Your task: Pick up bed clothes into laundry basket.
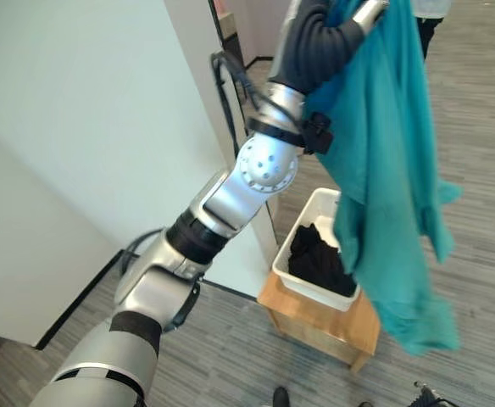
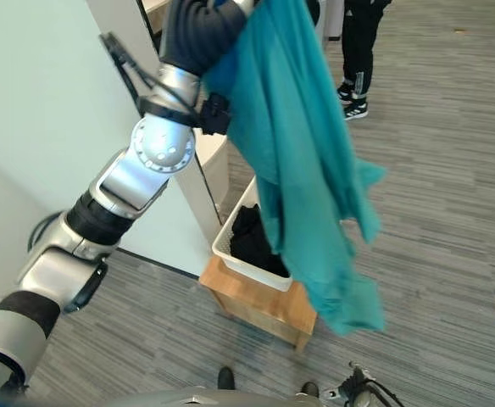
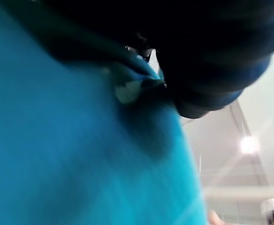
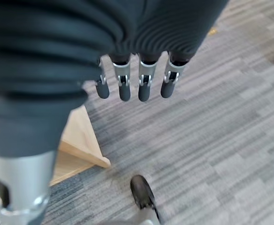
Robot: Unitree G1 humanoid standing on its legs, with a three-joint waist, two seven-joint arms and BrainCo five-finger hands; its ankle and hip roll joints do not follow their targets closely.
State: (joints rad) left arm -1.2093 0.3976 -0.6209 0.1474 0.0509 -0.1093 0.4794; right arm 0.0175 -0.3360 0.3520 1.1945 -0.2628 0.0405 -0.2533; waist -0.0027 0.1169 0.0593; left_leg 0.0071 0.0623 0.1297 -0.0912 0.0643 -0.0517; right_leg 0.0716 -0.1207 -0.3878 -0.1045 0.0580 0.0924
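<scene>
A large teal cloth [image 1: 383, 170] hangs from my left hand [image 1: 349, 21], which is raised high and shut on the cloth's upper edge. The cloth drapes down over the right side of a white laundry basket [image 1: 309, 214], and its lowest folds hang past the basket's front corner. Black clothes [image 1: 319, 259] lie inside the basket. In the left wrist view the teal cloth [image 3: 80, 164] bunches up right beside the hand's dark cover. My right hand [image 4: 132, 86] hangs low over the grey floor with its fingers straight and holding nothing.
The basket rests on a low wooden stool [image 1: 315, 320] against the corner of a white wall [image 1: 78, 127]. A person's legs in dark trousers [image 2: 359, 51] stand further back on the grey carpet. The stool's corner [image 4: 80, 138] lies near my right hand.
</scene>
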